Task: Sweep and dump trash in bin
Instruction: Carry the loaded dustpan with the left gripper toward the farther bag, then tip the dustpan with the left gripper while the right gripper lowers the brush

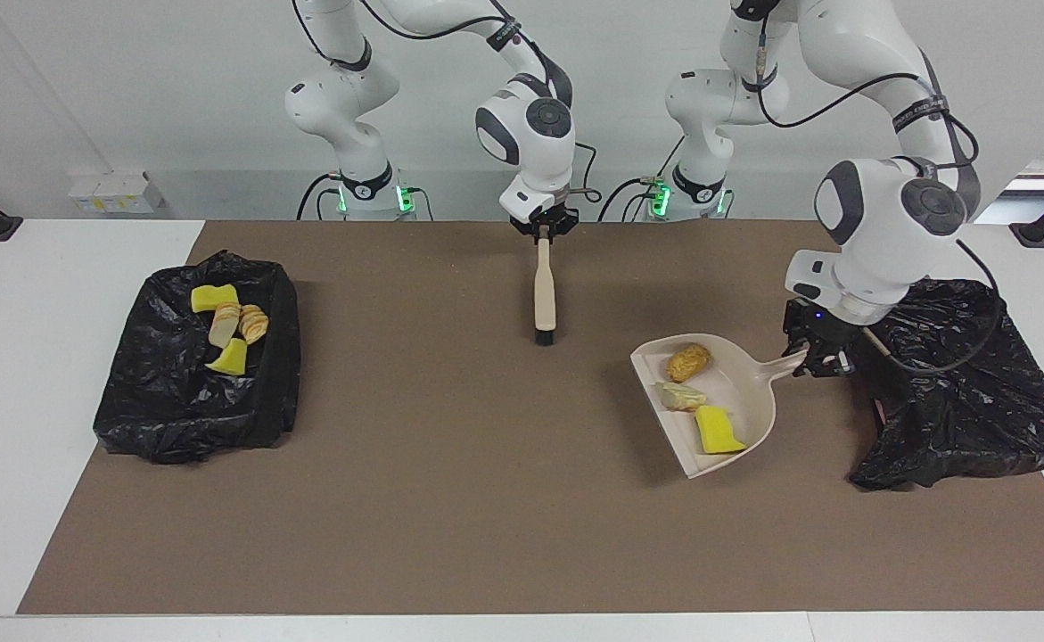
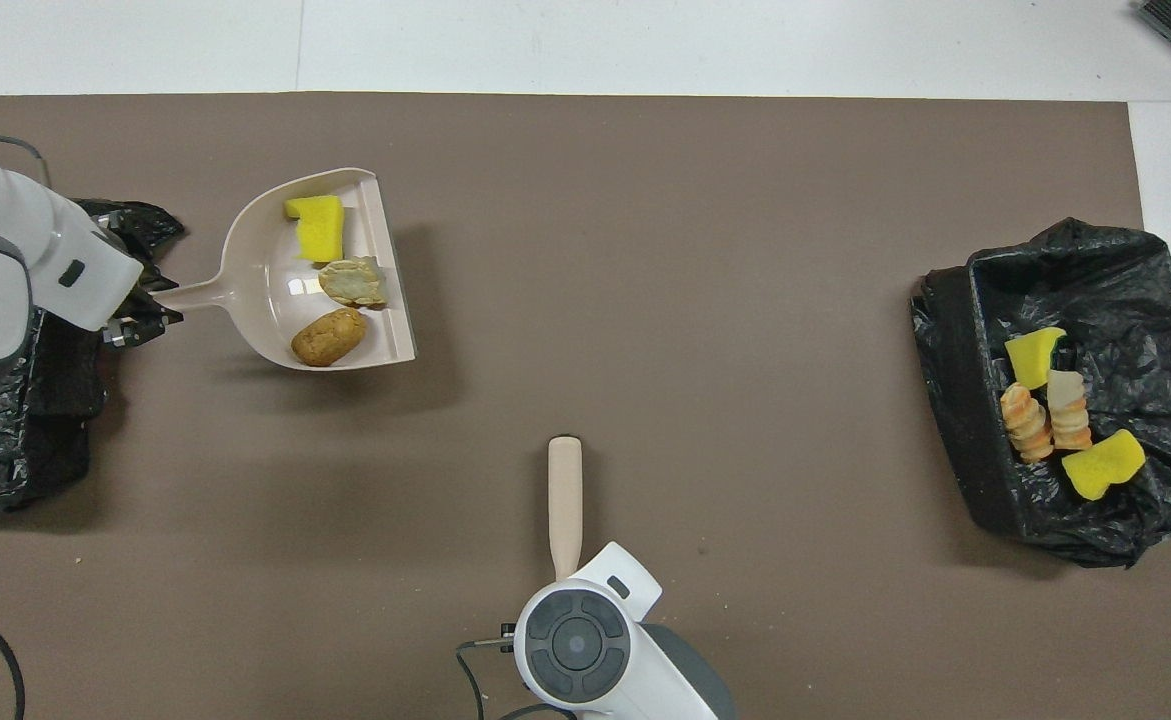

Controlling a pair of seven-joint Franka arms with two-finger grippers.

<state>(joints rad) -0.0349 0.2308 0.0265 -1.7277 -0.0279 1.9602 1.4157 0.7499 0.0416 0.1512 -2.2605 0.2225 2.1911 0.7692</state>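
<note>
Trash [image 1: 693, 395] — three lumps in the dustpan [image 1: 749, 392], four in the bin [image 1: 174, 401] at the right arm's end. The left gripper [image 1: 820, 355], raised, clamps the pan's handle at the bagged bin's [image 1: 967, 392] nine-o'clock edge. The right gripper [image 1: 543, 229] pinches a nearly flat-held brush [image 1: 544, 299]; only the facing view shows its bristles.

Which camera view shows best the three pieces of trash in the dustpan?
The overhead view: it looks straight into the dustpan, so the yellow wedge, beige chunk and brown chunk lie clearly apart. The facing view shows all three too, but slantwise.
</note>
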